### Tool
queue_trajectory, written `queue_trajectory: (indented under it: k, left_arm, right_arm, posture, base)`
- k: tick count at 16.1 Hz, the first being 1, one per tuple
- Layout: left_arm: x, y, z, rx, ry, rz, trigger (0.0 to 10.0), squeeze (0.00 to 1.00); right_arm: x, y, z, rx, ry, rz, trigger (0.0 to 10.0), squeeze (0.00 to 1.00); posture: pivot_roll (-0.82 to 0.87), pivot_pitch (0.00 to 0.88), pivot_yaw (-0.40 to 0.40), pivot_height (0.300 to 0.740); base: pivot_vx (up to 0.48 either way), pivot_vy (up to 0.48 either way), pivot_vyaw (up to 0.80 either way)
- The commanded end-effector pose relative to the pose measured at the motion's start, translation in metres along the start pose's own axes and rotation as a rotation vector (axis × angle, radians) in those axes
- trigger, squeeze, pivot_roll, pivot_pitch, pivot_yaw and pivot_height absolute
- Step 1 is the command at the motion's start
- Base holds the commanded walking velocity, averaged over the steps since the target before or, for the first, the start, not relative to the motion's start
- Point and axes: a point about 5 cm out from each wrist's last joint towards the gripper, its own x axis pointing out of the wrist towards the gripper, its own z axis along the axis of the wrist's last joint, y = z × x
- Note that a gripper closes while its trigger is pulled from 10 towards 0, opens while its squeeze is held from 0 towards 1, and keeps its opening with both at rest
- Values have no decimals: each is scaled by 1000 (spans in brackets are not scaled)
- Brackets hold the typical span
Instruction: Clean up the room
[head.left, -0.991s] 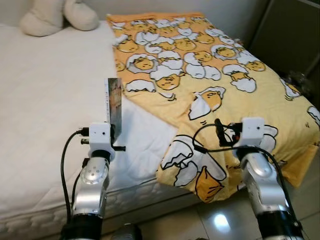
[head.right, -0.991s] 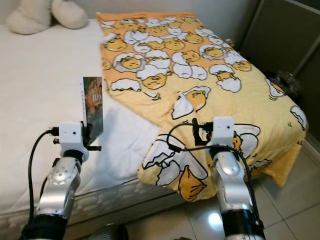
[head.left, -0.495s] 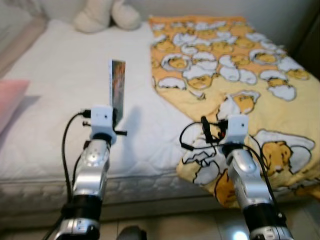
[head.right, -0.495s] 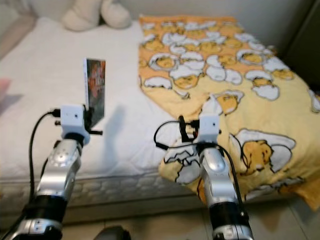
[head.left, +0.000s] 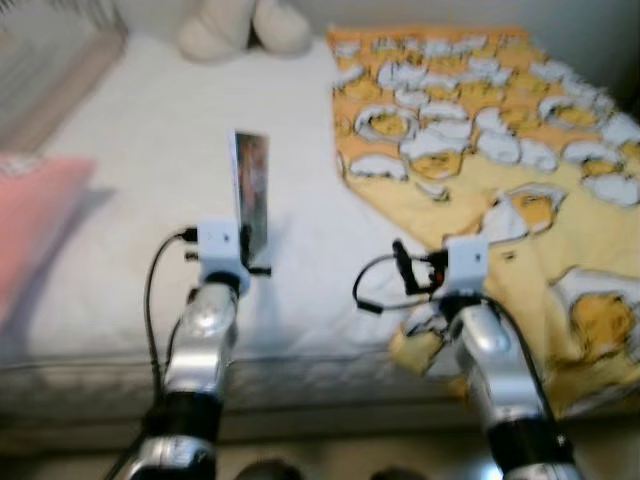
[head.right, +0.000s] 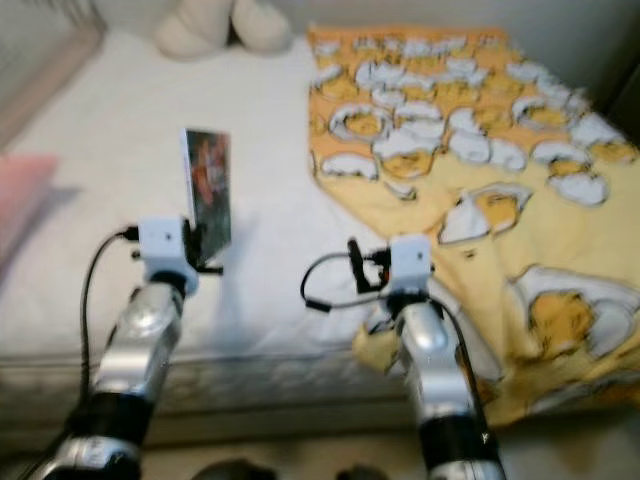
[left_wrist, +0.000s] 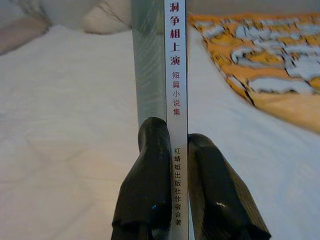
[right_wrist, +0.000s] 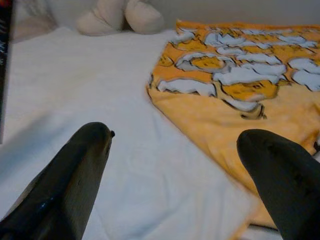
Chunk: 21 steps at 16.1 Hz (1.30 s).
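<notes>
My left gripper is shut on a thin book, held upright above the near edge of the white bed. The book's white spine carries red and dark Chinese print and sits pinched between the two black fingers. My right gripper is open over the bed, with nothing between its fingers; its arm rises near the corner of the yellow blanket.
The yellow blanket printed with egg characters covers the right half of the bed. A cream plush toy lies at the head of the bed. A pink pillow lies at the left. Tiled floor runs below the mattress edge.
The camera has swung left: the bed and blanket slid right, and the pink pillow came further into view. Both arms keep their pose, the book still held upright.
</notes>
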Motion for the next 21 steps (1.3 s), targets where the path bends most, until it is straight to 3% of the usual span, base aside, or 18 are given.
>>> queue_trajectory:
  k: [1, 2, 4, 6, 8, 13, 17, 18, 19, 20, 21]
  left_arm:
    - [5, 5, 8, 27, -13, 17, 10000, 0]
    - [10, 6, 7, 17, 12, 23, 10000, 0]
    - [17, 7, 14, 19, -16, 28, 10000, 0]
    - [20, 5, 13, 7, -4, 31, 10000, 0]
    - [21, -1, 12, -6, -4, 13, 10000, 0]
    - [22, -4, 11, -8, -13, 7, 10000, 0]
    - [22, 0, 10, -2, -23, 3, 10000, 0]
    - [21, 1, 12, -2, -34, -4, 10000, 0]
    - [19, 5, 15, 6, -58, -2, 10000, 0]
    - [16, 10, 13, 12, -62, 4, 10000, 0]
    - [13, 11, 8, 15, -45, 9, 10000, 0]
  right_arm:
    - [2, 13, 1, -48, -7, 53, 10000, 0]
    - [2, 21, 3, -44, -12, 103, 10000, 0]
    - [4, 17, 9, 22, -55, 57, 10000, 0]
    - [5, 11, 8, 21, -48, 19, 10000, 16]
    - [3, 10, 7, 10, -43, 28, 10000, 196]
    - [5, 5, 10, -14, -46, 33, 10000, 416]
    - [7, 11, 10, 12, -54, 31, 10000, 412]
    - [6, 10, 8, 28, -48, 10, 10000, 365]
    - [4, 11, 4, 53, -29, -8, 10000, 235]
    - [0, 15, 0, 68, -17, -12, 10000, 180]
    - [-1, 17, -3, 80, -13, 4, 10000, 204]
  posture:
    - [23, 0, 37, 740]
    - [23, 0, 41, 740]
    - [7, 0, 37, 740]
    - [-2, 0, 31, 740]
    - [-5, 0, 19, 740]
    - [1, 0, 2, 740]
    - [14, 0, 7, 740]
    - [17, 0, 8, 740]
    - [24, 0, 8, 740]
    - [37, 0, 4, 740]
    - [49, 0, -1, 740]
  base:
    - [0, 0, 0]
    - [0, 0, 0]
    - [0, 0, 0]
    - [0, 0, 0]
    - [0, 0, 0]
    - [0, 0, 0]
    - [0, 0, 0]
    - [0, 0, 0]
    - [0, 480, 0]
    - [0, 480, 0]
    - [0, 480, 0]
